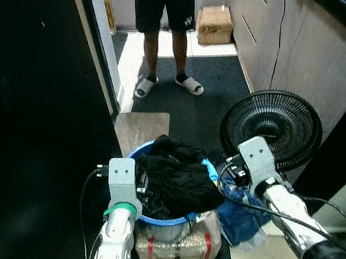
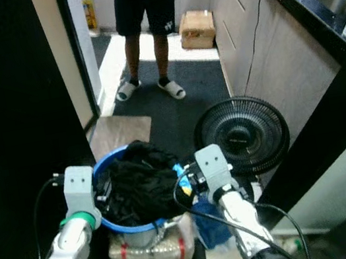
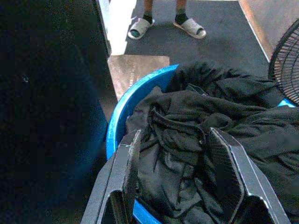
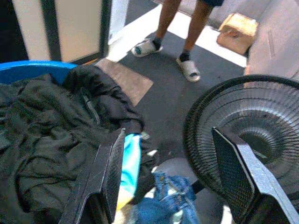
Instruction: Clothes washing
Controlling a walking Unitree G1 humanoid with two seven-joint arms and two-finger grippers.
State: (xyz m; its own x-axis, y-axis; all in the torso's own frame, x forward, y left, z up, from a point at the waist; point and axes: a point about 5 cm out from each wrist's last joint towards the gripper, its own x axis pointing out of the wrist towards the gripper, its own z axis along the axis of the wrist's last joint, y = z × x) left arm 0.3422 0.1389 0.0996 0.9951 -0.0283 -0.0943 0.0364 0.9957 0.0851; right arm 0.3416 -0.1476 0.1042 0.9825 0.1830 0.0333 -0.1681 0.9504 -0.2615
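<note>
Here, the left hand (image 3: 177, 177) is held with its two black fingers (image 3: 126, 168) spread apart over the black clothes (image 1: 178, 179), one finger at the rim of the blue basin (image 3: 119, 116), nothing being gripped between them. The right hand (image 4: 170, 175) is likewise seen with its fingers parted, poised at the basin's other side above a crumpled blue denim garment (image 4: 161, 205) on the floor. The clothes are heaped in the basin, spilling over its edge. The basin is set on a wrapped, checked bundle (image 1: 180, 245). Just beside the right hand, a black floor fan (image 1: 270, 127) is seen standing with its face tilted up. Farther off, on a dark mat (image 1: 219, 88), a person (image 1: 165, 30) in a red top, black shorts and pale sandals is seen standing, with a cardboard box (image 1: 213, 25) against the cabinet.
</note>
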